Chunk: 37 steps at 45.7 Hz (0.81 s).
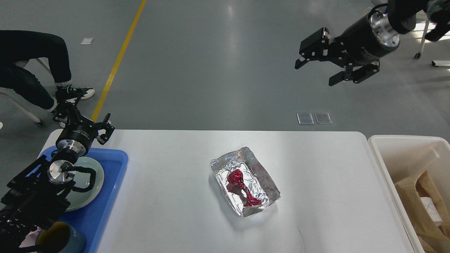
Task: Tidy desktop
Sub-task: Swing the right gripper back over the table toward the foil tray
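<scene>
A crinkled silver foil tray [245, 181] sits in the middle of the big white table [175, 211]. A crumpled red wrapper [242, 188] lies in it. A blue plastic tray [105, 207] on the left holds a pale round plate [89, 182]. A cream-white bin [390, 161] stands on the right.
</scene>
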### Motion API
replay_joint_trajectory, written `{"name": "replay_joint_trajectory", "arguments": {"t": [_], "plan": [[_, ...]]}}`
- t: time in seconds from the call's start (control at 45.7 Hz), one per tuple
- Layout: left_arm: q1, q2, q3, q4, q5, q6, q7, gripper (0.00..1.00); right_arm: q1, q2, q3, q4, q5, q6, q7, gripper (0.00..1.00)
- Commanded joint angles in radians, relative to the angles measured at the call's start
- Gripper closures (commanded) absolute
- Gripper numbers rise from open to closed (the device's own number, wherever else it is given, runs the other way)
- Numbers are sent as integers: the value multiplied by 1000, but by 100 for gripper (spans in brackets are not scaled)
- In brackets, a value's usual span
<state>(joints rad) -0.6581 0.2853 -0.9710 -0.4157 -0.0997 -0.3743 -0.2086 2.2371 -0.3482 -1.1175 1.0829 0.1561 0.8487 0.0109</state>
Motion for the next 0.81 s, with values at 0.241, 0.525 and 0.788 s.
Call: {"name": "replay_joint_trajectory", "arguments": {"t": [0.241, 0.525, 0.788], "plan": [[0, 0, 0, 0, 0, 0, 0, 3, 76, 18, 5, 112, 3, 0, 1, 0], [0, 0, 0, 0, 0, 0, 0, 3, -247, 83, 4, 97, 2, -31, -2, 0], [0, 0, 0, 0, 0, 0, 0, 3, -404, 86, 8, 97, 0, -155, -3, 0]]}}
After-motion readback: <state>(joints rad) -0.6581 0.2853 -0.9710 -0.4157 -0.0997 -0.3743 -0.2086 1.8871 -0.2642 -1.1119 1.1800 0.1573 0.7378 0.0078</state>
